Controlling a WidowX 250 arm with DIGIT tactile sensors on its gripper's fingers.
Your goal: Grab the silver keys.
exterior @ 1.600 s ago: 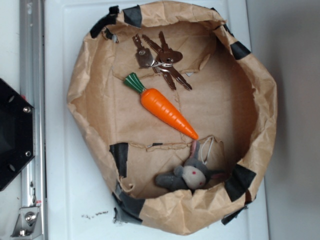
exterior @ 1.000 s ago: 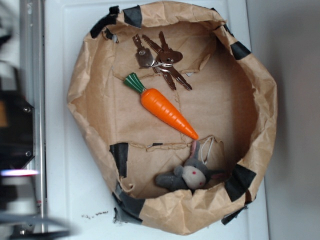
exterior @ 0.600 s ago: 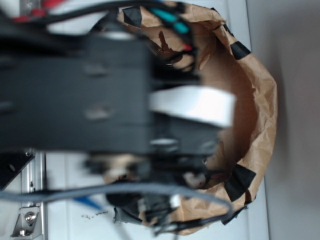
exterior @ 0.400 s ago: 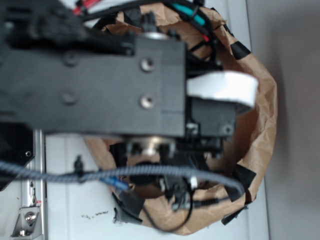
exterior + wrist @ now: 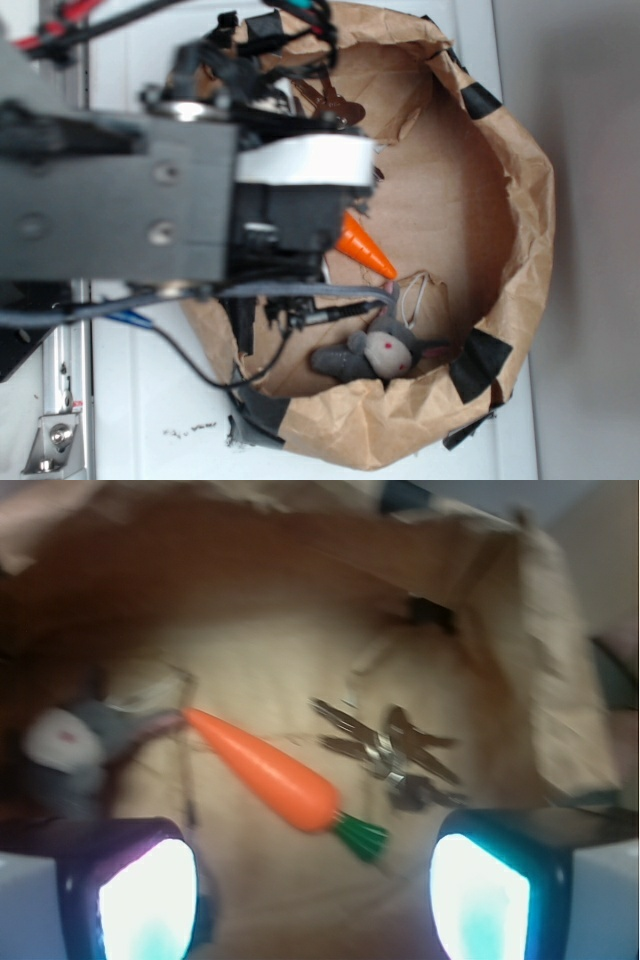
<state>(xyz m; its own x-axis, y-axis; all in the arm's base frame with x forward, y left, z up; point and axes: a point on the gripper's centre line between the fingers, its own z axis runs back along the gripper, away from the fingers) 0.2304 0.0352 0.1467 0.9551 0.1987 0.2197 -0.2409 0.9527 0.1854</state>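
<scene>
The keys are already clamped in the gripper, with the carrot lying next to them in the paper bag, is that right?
Not quite. The wrist view shows the keys lying loose on the bag floor, ahead of the open gripper, which holds nothing. The carrot does lie next to them.

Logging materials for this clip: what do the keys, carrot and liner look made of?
Silver keys: metal apparently, dull grey-brown with glints. Carrot: likely plastic, smooth, evenly orange, green cap. Liner: creased brown paper, black tape patches on its rim.

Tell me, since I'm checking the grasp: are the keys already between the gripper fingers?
No, the silver keys lie on the paper ahead of the open gripper, untouched.
</scene>
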